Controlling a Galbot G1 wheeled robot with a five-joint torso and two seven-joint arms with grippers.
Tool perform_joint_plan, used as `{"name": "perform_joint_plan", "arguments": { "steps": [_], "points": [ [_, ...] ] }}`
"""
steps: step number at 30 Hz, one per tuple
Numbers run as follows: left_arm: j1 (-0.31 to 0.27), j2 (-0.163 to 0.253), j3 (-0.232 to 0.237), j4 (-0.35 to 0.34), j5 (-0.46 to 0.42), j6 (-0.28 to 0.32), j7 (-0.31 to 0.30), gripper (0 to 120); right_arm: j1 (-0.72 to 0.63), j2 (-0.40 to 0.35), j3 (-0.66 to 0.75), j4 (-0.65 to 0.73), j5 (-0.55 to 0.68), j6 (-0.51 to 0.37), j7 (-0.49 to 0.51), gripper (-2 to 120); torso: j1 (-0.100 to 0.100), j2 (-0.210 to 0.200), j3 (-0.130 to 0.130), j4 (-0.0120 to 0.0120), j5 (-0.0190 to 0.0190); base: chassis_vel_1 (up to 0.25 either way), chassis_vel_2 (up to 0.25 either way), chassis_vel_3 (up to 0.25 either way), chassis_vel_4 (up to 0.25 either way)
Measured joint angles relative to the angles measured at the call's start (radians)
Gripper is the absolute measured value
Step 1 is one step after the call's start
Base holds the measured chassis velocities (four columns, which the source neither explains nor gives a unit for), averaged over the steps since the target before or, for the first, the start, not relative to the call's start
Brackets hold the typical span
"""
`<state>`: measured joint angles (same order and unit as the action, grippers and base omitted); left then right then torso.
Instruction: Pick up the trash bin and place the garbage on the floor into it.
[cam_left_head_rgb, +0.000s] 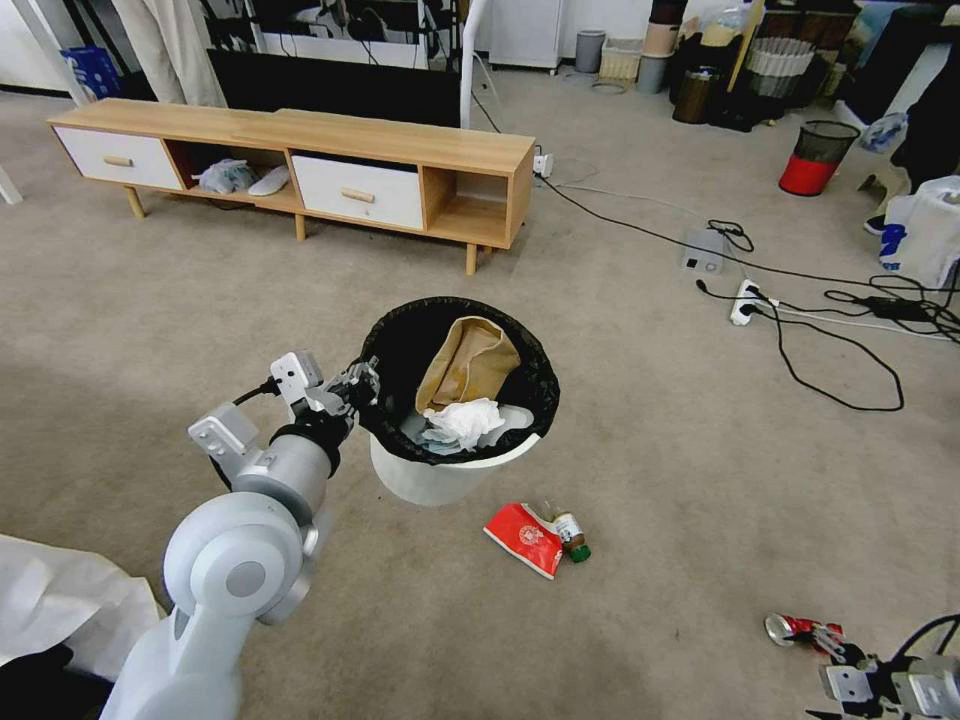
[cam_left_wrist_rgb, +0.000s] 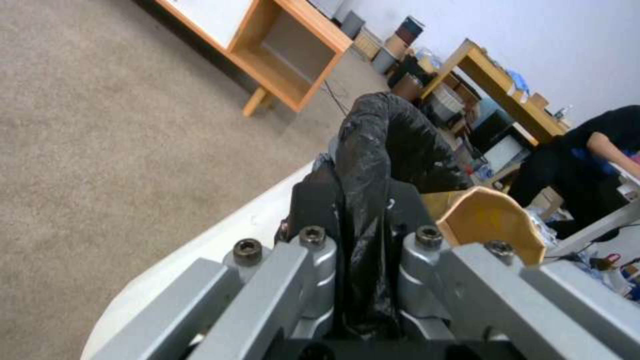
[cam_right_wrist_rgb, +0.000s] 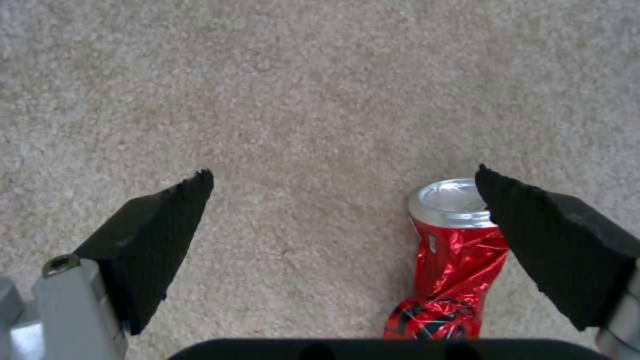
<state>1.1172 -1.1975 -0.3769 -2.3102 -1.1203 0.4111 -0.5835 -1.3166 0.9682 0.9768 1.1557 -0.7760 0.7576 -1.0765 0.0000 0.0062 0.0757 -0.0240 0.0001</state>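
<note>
The trash bin (cam_left_head_rgb: 440, 482), white with a black bag over its rim, is at the centre of the head view. My left gripper (cam_left_head_rgb: 362, 386) is shut on its near-left rim (cam_left_wrist_rgb: 363, 200). Inside lie a brown paper bag (cam_left_head_rgb: 465, 362) and a white tissue (cam_left_head_rgb: 462, 420). On the carpet just in front of the bin are a red packet (cam_left_head_rgb: 524, 538) and a small brown bottle (cam_left_head_rgb: 571, 533). A crushed red can (cam_left_head_rgb: 797, 629) lies at the lower right. My right gripper (cam_left_head_rgb: 845, 655) hangs open over it. In the right wrist view the can (cam_right_wrist_rgb: 450, 255) lies beside one finger, and the right gripper (cam_right_wrist_rgb: 343, 175) holds nothing.
A low wooden cabinet (cam_left_head_rgb: 300, 160) stands behind the bin. Black cables and a white power strip (cam_left_head_rgb: 745, 300) run across the floor at the right. A red-based mesh bin (cam_left_head_rgb: 815, 155) is at the far right. A white sheet (cam_left_head_rgb: 60, 600) lies at my lower left.
</note>
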Motion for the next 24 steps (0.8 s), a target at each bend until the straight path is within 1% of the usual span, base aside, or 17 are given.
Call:
{"name": "perform_joint_plan", "arguments": {
  "steps": [6,8,9,11,14,16,17,19,20,24],
  "points": [
    [-0.005,0.000,-0.001,0.003,-0.001,0.000,0.000,7,0.016,0.000,0.000,0.046,0.052,-0.009,0.000,100,0.000,0.000,0.000,0.0001,0.0000,0.000,0.000,0.000,0.000],
    [-0.007,0.000,-0.001,0.004,-0.001,-0.001,0.000,7,0.017,-0.004,-0.011,0.105,0.149,-0.028,-0.001,100,0.000,0.000,0.000,0.0001,0.0000,0.000,0.000,0.000,0.000],
    [-0.007,0.000,-0.001,0.004,-0.001,-0.001,0.000,7,0.017,-0.004,-0.011,0.105,0.149,-0.028,-0.001,100,0.000,0.000,0.000,0.0001,0.0000,0.000,0.000,0.000,0.000],
    [-0.008,-0.001,0.000,0.006,-0.001,-0.001,0.001,7,0.018,-0.007,-0.017,0.131,0.208,-0.039,-0.002,100,0.000,0.000,0.000,0.0002,0.0000,0.000,0.000,0.000,0.000],
    [-0.009,-0.001,0.001,0.007,-0.001,-0.001,0.001,7,0.018,-0.010,-0.020,0.143,0.236,-0.046,-0.001,100,0.000,0.000,0.000,0.0002,0.0000,0.000,0.000,0.000,0.000],
    [-0.011,-0.003,0.003,0.013,0.000,-0.001,0.001,7,0.027,-0.020,-0.026,0.200,0.340,-0.071,0.002,100,0.000,0.000,0.000,0.0002,0.0000,0.000,0.000,0.000,0.000],
    [-0.011,-0.003,0.003,0.013,0.000,-0.001,0.001,7,0.027,-0.020,-0.026,0.200,0.340,-0.071,0.002,100,0.000,0.000,0.000,0.0002,0.0000,0.000,0.000,0.000,0.000],
    [-0.013,-0.004,0.003,0.015,0.000,-0.001,0.001,7,0.042,-0.028,-0.019,0.229,0.381,-0.080,0.007,100,0.000,0.000,0.000,0.0002,-0.0001,0.000,0.000,0.000,0.000],
    [-0.013,-0.004,0.003,0.015,0.000,-0.001,0.001,7,0.042,-0.028,-0.019,0.229,0.381,-0.080,0.007,100,0.000,0.000,0.000,0.0002,-0.0001,0.000,0.000,0.000,0.000],
    [-0.016,-0.003,0.003,0.019,0.000,-0.001,0.001,7,0.055,-0.048,-0.006,0.245,0.443,-0.097,0.027,100,0.000,0.000,0.000,0.0001,-0.0002,0.000,0.000,0.000,0.000]
  ]
}}
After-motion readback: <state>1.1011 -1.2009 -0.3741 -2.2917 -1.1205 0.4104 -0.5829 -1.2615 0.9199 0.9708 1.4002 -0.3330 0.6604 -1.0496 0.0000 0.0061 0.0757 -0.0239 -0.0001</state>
